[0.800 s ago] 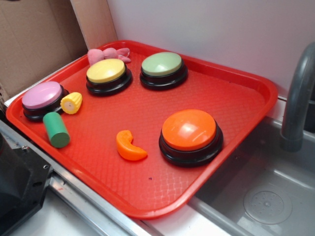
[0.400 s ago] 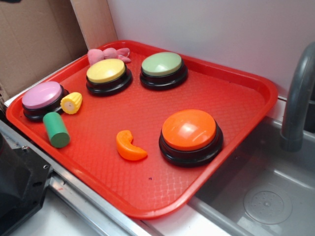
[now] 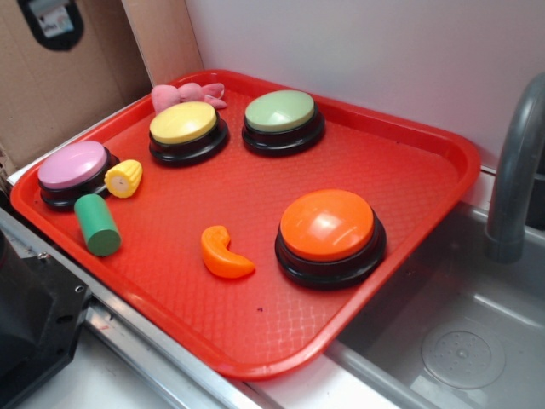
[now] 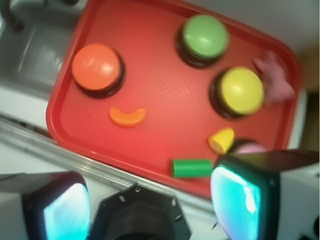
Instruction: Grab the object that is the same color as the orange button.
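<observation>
The object, a small glossy orange crescent [image 3: 225, 253], lies on the red tray [image 3: 409, 170] just left of the orange button [image 3: 328, 226]. The wrist view shows the crescent [image 4: 128, 116] below the orange button [image 4: 96, 67]. My gripper [image 4: 150, 205] hangs high over the tray's near edge, well away from the crescent. It is open, its two cyan pads [image 4: 239, 200] wide apart with nothing between them. In the exterior view only a black part of the arm [image 3: 51, 21] shows at the top left corner.
Also on the tray are a yellow button [image 3: 184, 124], a green button [image 3: 280, 112], a pink button [image 3: 73, 166], a yellow corn toy [image 3: 124, 178], a green cylinder [image 3: 97, 224] and a pink plush [image 3: 187, 92]. A grey sink [image 3: 460, 341] with a faucet [image 3: 515, 170] lies to the right.
A black part of the arm has come into the exterior view at the top left corner. Nothing on the tray has moved.
</observation>
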You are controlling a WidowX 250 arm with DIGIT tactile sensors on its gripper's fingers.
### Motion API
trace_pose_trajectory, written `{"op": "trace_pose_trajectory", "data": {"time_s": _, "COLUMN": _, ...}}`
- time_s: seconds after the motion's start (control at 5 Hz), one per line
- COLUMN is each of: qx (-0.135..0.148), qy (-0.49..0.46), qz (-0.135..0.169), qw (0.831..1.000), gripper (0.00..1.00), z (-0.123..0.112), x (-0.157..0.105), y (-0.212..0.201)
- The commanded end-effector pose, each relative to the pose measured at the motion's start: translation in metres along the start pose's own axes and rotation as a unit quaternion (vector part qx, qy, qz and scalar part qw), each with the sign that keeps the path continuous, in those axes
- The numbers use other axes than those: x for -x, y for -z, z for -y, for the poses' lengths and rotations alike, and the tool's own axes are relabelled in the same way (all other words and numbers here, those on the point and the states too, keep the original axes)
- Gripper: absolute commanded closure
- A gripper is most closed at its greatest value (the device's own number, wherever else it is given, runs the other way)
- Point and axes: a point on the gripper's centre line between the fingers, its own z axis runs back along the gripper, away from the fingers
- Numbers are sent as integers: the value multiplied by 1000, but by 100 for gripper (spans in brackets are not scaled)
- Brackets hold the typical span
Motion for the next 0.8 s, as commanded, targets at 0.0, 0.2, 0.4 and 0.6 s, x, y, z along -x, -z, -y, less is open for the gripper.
{"op": "trace_pose_trajectory", "data": {"time_s": 0.0, "qx": 21, "qy": 246, "qz": 35, "qw": 968, "gripper": 0, "z": 13, "x": -23, "y": 40}}
{"op": "trace_pose_trajectory", "data": {"time_s": 0.2, "qx": 47, "qy": 362, "qz": 61, "qw": 929, "gripper": 0, "z": 17, "x": -25, "y": 63}}
{"op": "trace_pose_trajectory", "data": {"time_s": 0.4, "qx": 48, "qy": 476, "qz": 71, "qw": 875, "gripper": 0, "z": 22, "x": -23, "y": 85}}
{"op": "trace_pose_trajectory", "data": {"time_s": 0.6, "qx": 63, "qy": 573, "qz": 89, "qw": 812, "gripper": 0, "z": 23, "x": -22, "y": 107}}
